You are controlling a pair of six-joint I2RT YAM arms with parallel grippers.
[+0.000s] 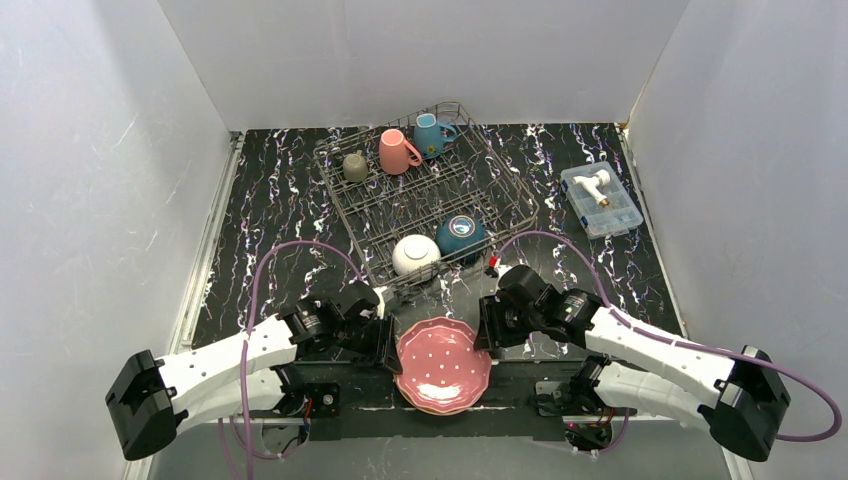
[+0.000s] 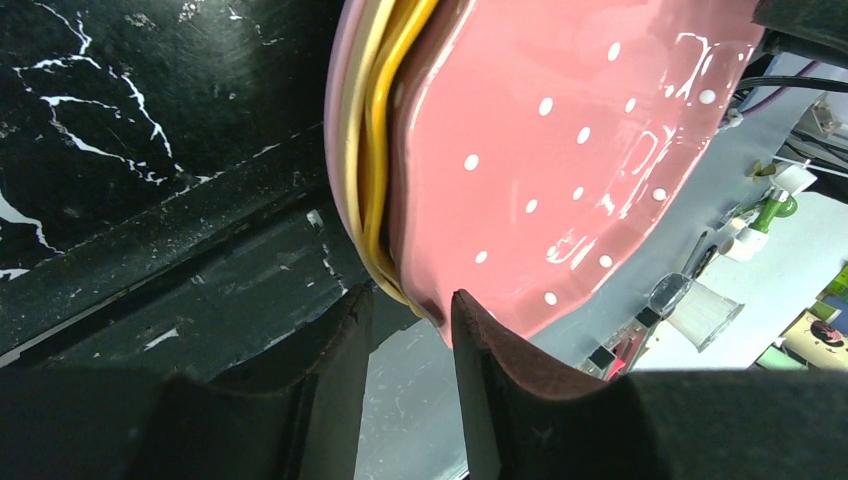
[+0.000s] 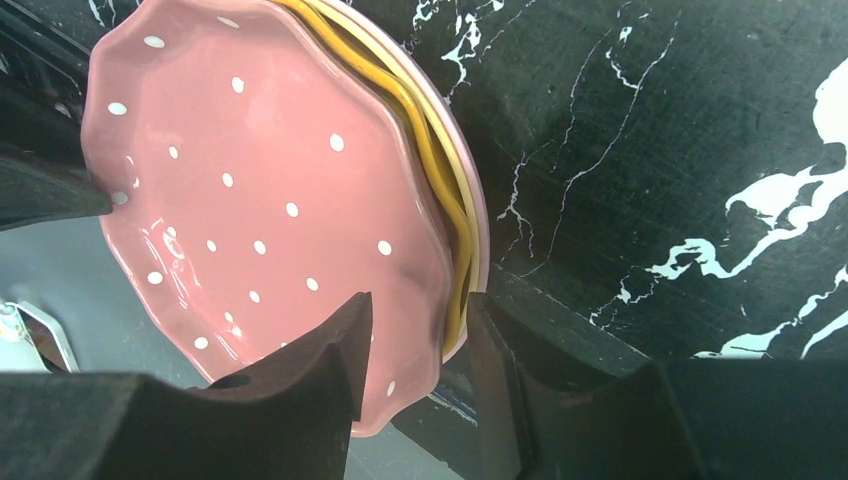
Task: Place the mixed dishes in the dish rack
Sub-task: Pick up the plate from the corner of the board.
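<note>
The left gripper [image 2: 410,305] has its jaws part-spread about the left rim of a stack of plates [image 1: 443,365]; whether they bite on the rim I cannot tell. The right gripper [image 3: 420,305] stands the same way at the opposite rim, one finger over the top plate [image 3: 250,200], the other outside the lower rims; a firm pinch or a bare straddle I cannot tell.

The step in hand looks to be freeing one plate for the dish rack [image 1: 500,190]. Done well, I judge, one arm steadies the stack while the other works a finger under the top rim alone, lifts gently and tips the plate upright for the rack's tines; a bite across all the rims would likely drag the stack.

The stack sits at the middle of the table's [image 1: 280,200] near edge; the top plate is glossy pink, scalloped, white-dotted, with a yellow rim [image 2: 378,150] beneath; the wire rack lies toward the far edge.
</note>
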